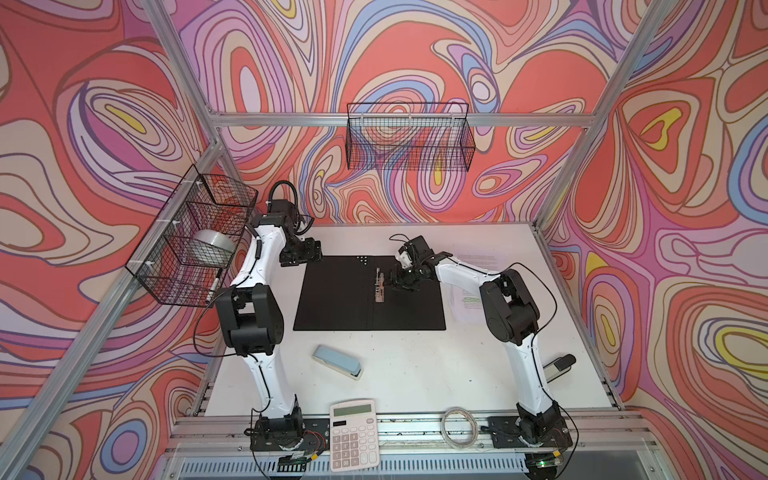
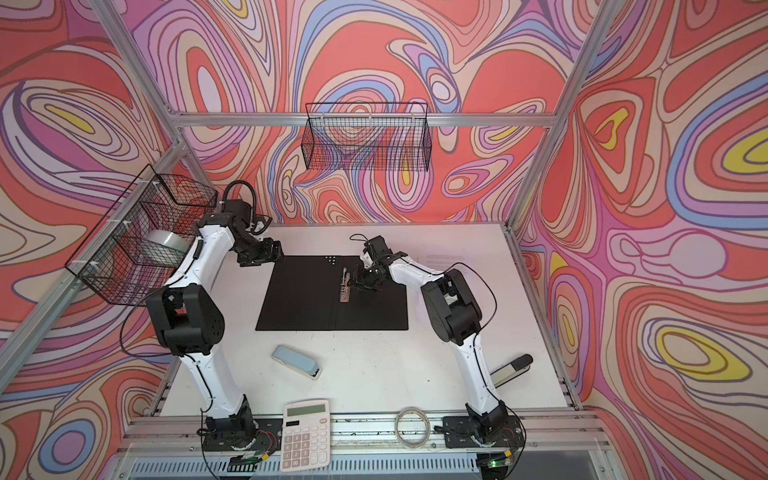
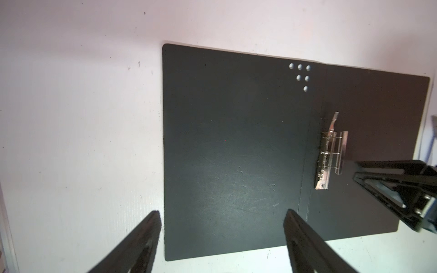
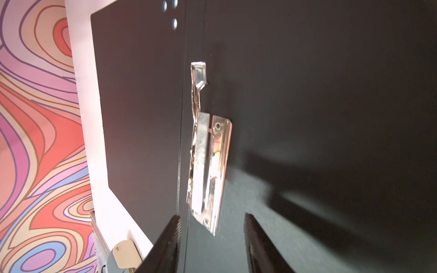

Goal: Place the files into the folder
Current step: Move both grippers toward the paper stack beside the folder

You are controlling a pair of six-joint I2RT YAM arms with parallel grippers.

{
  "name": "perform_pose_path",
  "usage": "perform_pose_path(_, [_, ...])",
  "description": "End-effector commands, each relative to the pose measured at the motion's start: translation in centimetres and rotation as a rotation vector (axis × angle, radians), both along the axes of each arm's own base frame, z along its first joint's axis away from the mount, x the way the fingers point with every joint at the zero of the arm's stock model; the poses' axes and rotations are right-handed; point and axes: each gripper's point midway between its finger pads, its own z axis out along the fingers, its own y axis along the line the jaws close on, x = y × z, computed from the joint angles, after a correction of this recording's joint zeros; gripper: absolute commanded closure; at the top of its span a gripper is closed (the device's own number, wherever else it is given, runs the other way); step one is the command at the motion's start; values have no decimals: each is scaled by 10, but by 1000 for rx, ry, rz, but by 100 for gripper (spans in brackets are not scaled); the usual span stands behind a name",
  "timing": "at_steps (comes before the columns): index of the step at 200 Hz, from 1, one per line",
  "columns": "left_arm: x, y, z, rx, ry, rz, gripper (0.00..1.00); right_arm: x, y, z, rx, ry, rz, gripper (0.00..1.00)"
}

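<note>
White plastic calculator (image 1: 354,434) nearest; black folder (image 1: 340,299) open flat.
Silver clip (image 4: 208,165) just beside my spread right gripper (image 4: 212,215); left gripper (image 3: 222,212) spread, empty; white paper files (image 1: 463,305) right of clip, partly under arm (image 1: 507,303).

You face swirling red, pink and lilac walls (image 1: 415,54) behind silver aluminium rails (image 1: 291,119). Your flat white tabletop (image 1: 415,365) looks evenly lit.

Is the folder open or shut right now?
Open. The folder lies spread flat, both black inside halves up, its metal clip bare by the fold. The files lie outside it.
</note>
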Motion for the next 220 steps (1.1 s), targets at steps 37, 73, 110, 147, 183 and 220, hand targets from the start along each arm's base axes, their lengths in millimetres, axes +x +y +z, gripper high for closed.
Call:
perform_pose_path(37, [-25,-28,55,-120,-97,-91,11,9,15,-6,52,46,40,54])
perform_pose_path(73, [-31,-37,63,-103,-124,-133,10,12,21,-6,72,58,47,54])
perform_pose_path(110, [-36,-48,71,-98,-150,-177,9,20,15,-8,16,53,13,53])
perform_pose_path(147, [-43,-89,92,-59,-229,-334,4,38,-43,47,-247,-148,-114,42])
perform_pose_path(183, [-58,-157,106,-124,-237,-512,0,23,-124,124,-389,-256,-253,33])
perform_pose_path(220, [-74,-242,92,-232,-152,-672,0,-20,-231,142,-394,-191,-427,34])
